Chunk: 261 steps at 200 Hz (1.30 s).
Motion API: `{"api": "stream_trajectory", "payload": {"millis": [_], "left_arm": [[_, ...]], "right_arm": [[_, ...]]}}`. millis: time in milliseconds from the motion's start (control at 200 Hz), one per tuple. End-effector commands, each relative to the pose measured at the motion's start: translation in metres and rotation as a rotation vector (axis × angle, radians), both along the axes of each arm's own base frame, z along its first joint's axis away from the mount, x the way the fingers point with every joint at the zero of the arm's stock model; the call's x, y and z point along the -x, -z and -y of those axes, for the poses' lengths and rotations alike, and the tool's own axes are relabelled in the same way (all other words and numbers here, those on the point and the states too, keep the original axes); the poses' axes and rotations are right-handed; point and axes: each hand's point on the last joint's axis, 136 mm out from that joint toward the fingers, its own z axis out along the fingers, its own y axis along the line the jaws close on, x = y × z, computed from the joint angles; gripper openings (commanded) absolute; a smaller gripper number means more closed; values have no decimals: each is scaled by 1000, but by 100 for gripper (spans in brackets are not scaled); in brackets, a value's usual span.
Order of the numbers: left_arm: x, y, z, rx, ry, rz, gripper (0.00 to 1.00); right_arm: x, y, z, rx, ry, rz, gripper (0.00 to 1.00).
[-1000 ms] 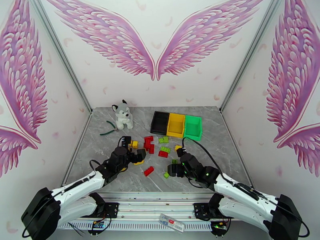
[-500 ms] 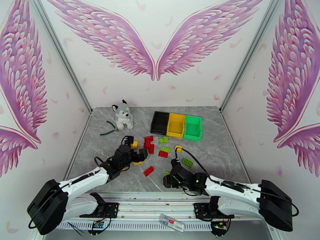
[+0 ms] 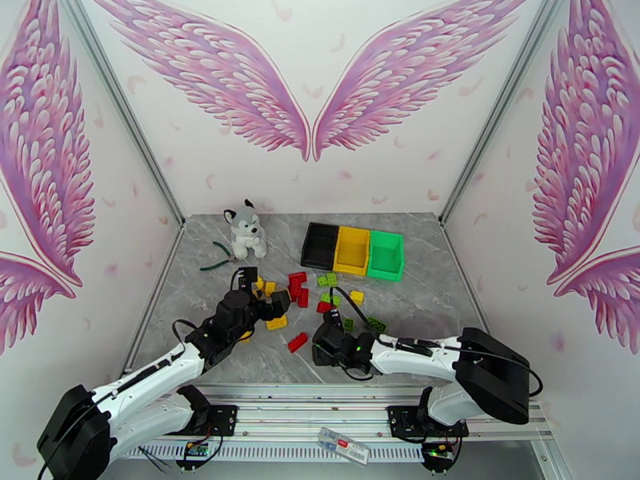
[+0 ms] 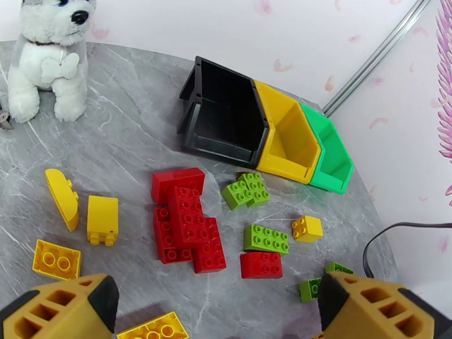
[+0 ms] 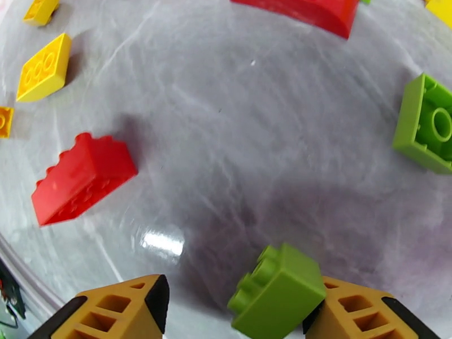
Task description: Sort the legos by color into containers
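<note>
Grey marble counter (image 3: pixel 448 290) is strewn with legos (image 4: pixel 189 221), with the containers (image 4: pixel 282 137) set at their 1 o'clock. Left hand (image 4: pixel 217 312) is held wide apart. Right hand (image 5: pixel 237 317) is spread, one finger touched by a green brick (image 5: pixel 279 289).

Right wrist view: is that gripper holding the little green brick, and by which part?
Not clamped yet. The green brick touches one finger with its side; the other finger stands clear of it, with bare table between.

Bright, even overhead light; soft short shadows under bricks (image 4: pixel 189 221). White glare patch on desk (image 5: pixel 161 244) in right wrist view. Same view bulges at edges; nearest green brick (image 5: pixel 279 292) slightly soft.
</note>
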Motion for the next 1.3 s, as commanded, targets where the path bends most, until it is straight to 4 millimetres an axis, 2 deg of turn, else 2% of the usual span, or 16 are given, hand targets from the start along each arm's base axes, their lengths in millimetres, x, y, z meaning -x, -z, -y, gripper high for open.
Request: {"api": "stream_trajectory", "payload": {"millis": [0,195,390,500,610,755,950,1040,1180,1300], "left_arm": [[1,10,-8,-38,-17,-18,99],[-1,16,-7,-37,-16,-31,99],[-4,24,2,-37,7,-57,99],[-6,28,11,-22,40,-62,99],[-6,28,22,10,79,-48,99],[-4,26,25,5,94,-39,99],[-2,26,30,-34,128,-58,99],[-2,30,33,-41,142,-73,99],[-2,37,40,-51,173,-100,99],[-3,41,44,-58,182,-116,99]], "right_arm": [[-8,0,10,77,41,40,63],[-9,0,15,91,51,55,50],[-14,-14,19,77,50,108,26],[-23,-33,24,94,55,167,26],[-42,-57,33,97,71,228,25],[-83,-79,47,19,124,261,22],[-162,-123,76,-42,241,350,23],[-204,-134,87,-41,292,359,22],[-262,-134,94,-15,335,349,22],[-304,-121,102,5,372,309,23]]}}
